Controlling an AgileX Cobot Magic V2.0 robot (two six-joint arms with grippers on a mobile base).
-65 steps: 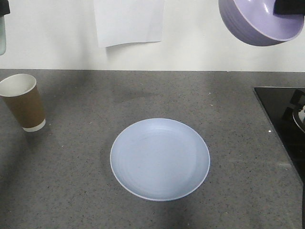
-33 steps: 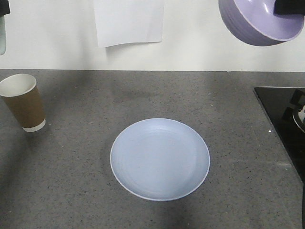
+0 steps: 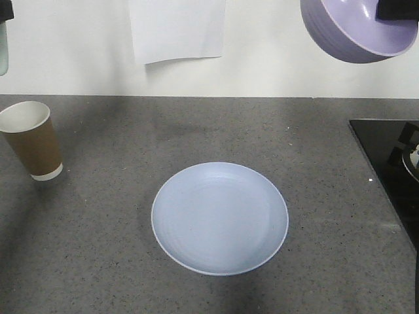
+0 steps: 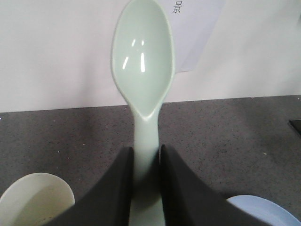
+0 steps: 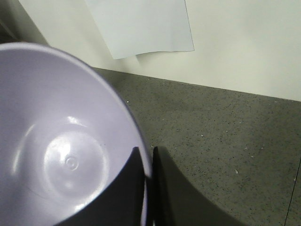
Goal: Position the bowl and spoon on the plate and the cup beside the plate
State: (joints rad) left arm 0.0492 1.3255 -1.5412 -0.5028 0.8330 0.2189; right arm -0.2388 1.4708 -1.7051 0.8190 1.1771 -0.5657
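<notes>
Front view: the pale blue plate (image 3: 219,218) lies flat at lower centre of the grey countertop (image 3: 118,261), bare of other items. The brown paper cup (image 3: 31,139) stands upright at the left edge, well apart from the plate. The lavender bowl (image 3: 357,29) hangs tilted at upper right, above the counter. Right wrist view: the right gripper (image 5: 146,188) is closed on the bowl's rim, one finger inside and one outside. Left wrist view: the left gripper (image 4: 146,186) is clamped on the handle of the mint-white spoon (image 4: 143,66) (bowl end pointing up toward the wall). A white paper sheet (image 3: 177,29) hangs on the wall at top centre.
</notes>
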